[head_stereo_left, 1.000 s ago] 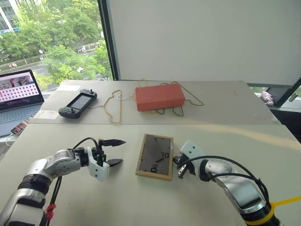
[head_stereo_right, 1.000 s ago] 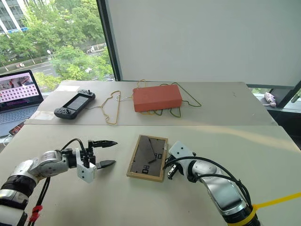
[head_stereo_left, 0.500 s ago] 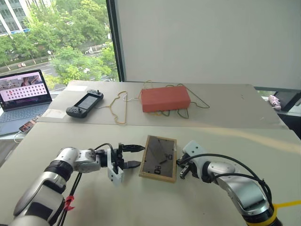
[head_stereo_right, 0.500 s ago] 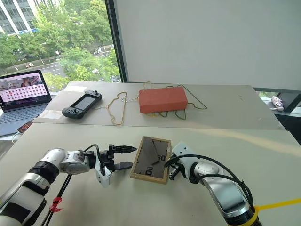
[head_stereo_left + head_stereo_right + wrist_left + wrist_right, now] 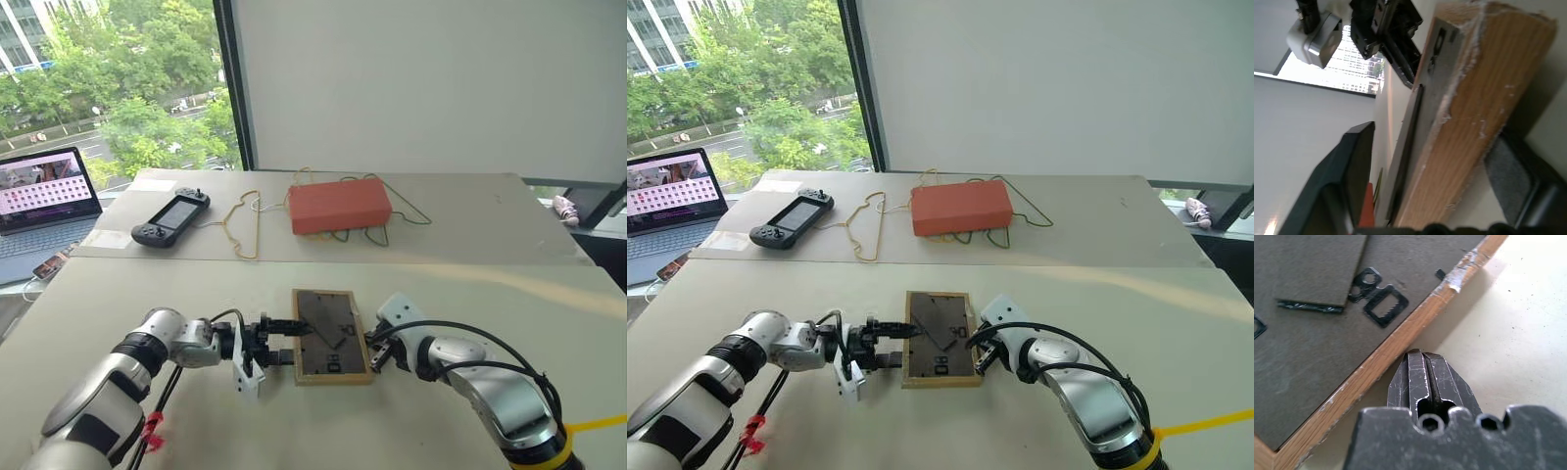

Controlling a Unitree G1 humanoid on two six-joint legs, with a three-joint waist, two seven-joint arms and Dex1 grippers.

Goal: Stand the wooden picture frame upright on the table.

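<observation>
1. Pale surface (image 5: 509, 294) before a window; seam running across.
2. Frame (image 5: 331, 336) lying back-up near the front edge, stand folded flat.
3. Left gripper (image 5: 282, 339) at the frame's left edge, fingers (image 5: 1347, 166) straddling that edge, one above, one below.
4. Right gripper (image 5: 375, 354) against the right edge, fingers (image 5: 1425, 377) pressed together, touching wood.
5. Red box (image 5: 339, 204) beyond the seam, lying on wire hangers (image 5: 243, 223); game console (image 5: 168, 218) and laptop (image 5: 44, 201) further left.
</observation>
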